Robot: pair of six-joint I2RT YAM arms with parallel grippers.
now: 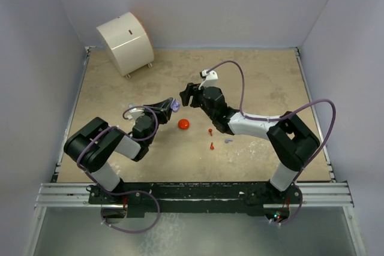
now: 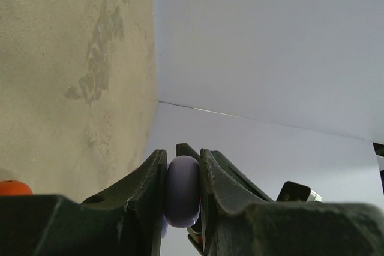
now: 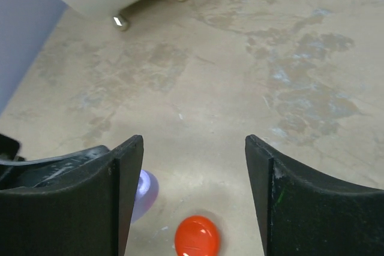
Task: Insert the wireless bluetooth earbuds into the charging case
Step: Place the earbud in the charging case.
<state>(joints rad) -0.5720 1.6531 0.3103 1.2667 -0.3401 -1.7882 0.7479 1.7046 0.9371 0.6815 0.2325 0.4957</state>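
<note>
Pinched edgewise between the clamped left gripper's (image 2: 182,161) fingers, the lilac case (image 2: 183,196) sits raised off the table (image 1: 270,88), likely presented for loading. Near the red-orange case (image 3: 197,236), the right gripper (image 3: 194,148) hangs with its jaws spread and empty. Two red-orange earbuds (image 1: 210,130) and a lilac earbud (image 1: 228,139) lie loose nearby.

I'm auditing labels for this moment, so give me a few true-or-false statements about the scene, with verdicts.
1. The left gripper is shut on the lilac case. True.
2. The right gripper holds the red case. False: its jaws stand open and empty; the red case lies on the table.
3. Two red earbuds lie loose on the table. True.
4. The white drum sits at the near right corner. False: it is at the far left corner.
</note>
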